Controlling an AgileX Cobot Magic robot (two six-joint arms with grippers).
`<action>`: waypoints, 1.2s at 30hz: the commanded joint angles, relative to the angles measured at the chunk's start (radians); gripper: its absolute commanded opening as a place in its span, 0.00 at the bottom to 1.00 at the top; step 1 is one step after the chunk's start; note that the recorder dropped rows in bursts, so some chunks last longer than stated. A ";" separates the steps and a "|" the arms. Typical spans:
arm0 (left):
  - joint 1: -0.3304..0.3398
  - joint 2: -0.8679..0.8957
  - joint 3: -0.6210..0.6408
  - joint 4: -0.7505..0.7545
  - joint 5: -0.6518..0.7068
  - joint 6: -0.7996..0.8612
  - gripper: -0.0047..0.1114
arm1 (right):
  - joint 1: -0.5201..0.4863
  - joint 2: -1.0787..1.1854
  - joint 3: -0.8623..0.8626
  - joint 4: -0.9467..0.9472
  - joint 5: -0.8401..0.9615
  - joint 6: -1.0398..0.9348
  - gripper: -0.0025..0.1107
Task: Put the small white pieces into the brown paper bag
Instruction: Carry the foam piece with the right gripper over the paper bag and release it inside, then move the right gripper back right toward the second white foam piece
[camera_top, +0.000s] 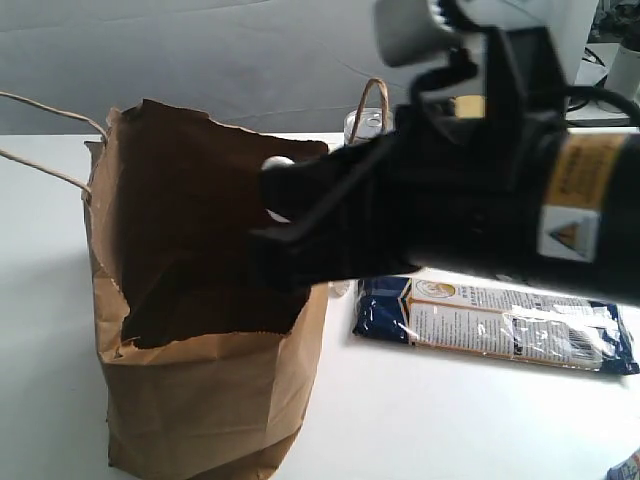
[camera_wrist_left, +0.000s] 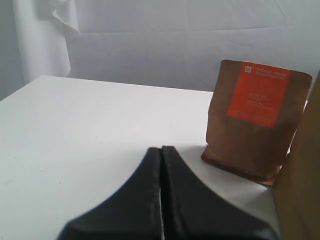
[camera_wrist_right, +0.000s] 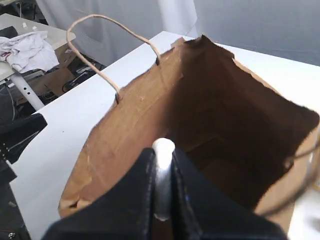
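The brown paper bag (camera_top: 200, 390) stands open on the white table, cord handles at its left and right. My right gripper (camera_top: 272, 200) reaches across from the right and hovers over the bag's open mouth. It is shut on a small white piece (camera_wrist_right: 163, 150), which pokes out between the black fingertips above the bag's dark interior (camera_wrist_right: 225, 150). That piece shows as a pale spot (camera_top: 278, 163) at the fingertips. My left gripper (camera_wrist_left: 161, 150) is shut with nothing in it, well above bare table, beside the bag's wall (camera_wrist_left: 300, 190). The other white pieces are not in view.
A blue and white packet (camera_top: 500, 325) lies flat on the table right of the bag. A brown pouch with an orange label (camera_wrist_left: 255, 120) stands upright near the left gripper. A jar lid (camera_top: 365, 125) peeks out behind the bag. The table edge and a cluttered floor (camera_wrist_right: 30, 60) lie beyond the bag.
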 joint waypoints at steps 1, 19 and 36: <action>-0.004 -0.003 0.004 -0.008 -0.005 -0.004 0.04 | 0.005 0.138 -0.116 -0.039 -0.008 -0.011 0.02; -0.004 -0.003 0.004 -0.008 -0.005 -0.004 0.04 | 0.055 0.236 -0.246 -0.037 0.084 0.026 0.35; -0.004 -0.003 0.004 -0.008 -0.005 -0.004 0.04 | -0.053 -0.273 0.114 -0.099 0.329 0.172 0.02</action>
